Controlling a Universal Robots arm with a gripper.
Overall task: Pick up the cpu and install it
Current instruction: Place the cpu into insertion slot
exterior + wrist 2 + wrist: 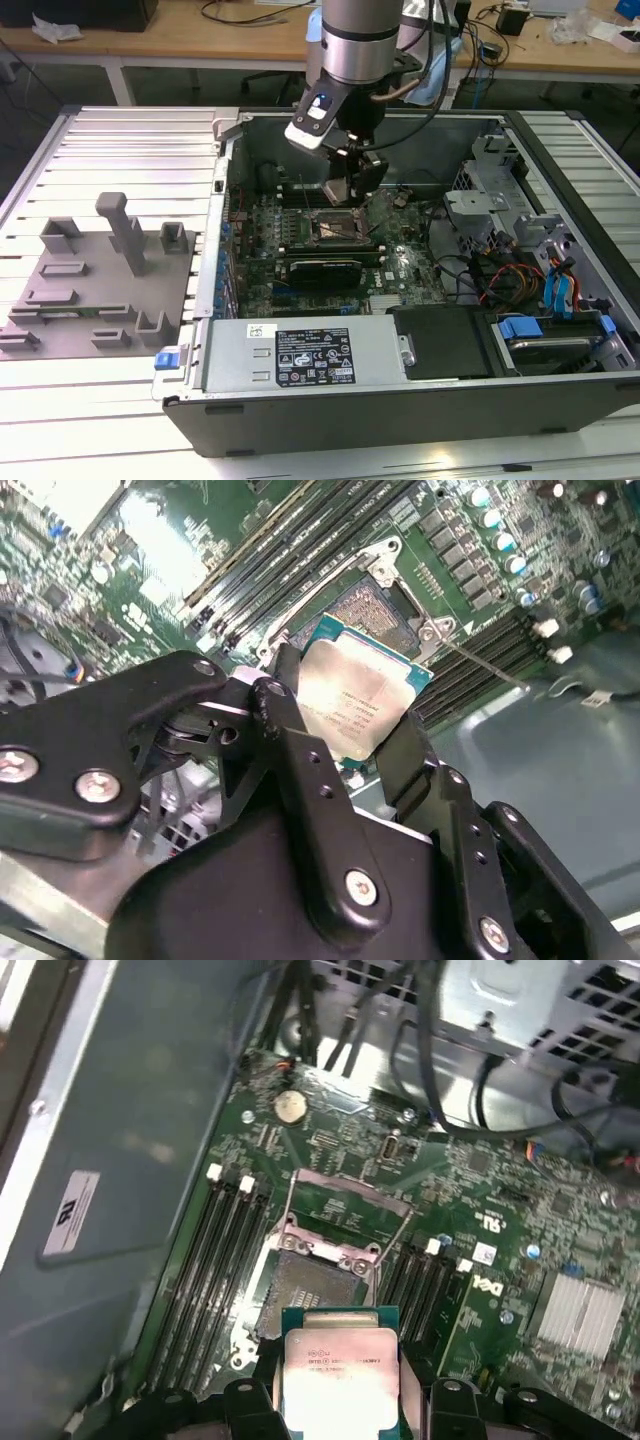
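Observation:
The cpu [357, 698], a flat square chip with a silvery top and a green rim, is pinched at two opposite edges by my gripper [345, 728], which is shut on it. In the first wrist view the cpu [340, 1372] hangs just short of the open motherboard socket [303, 1292], whose metal load plate [345, 1205] is swung up. In the exterior view my gripper [347, 190] reaches down into the open computer case, a little above the socket [335, 228]. The socket [375, 605] shows bare contacts, partly covered by the chip.
Memory slots [215, 1260] flank the socket on both sides. A memory module stands just in front of the socket. The power supply [300, 355], drive cage [480, 190] and cables [500, 275] crowd the case. A grey fixture tray [95, 290] sits at the exterior view's left.

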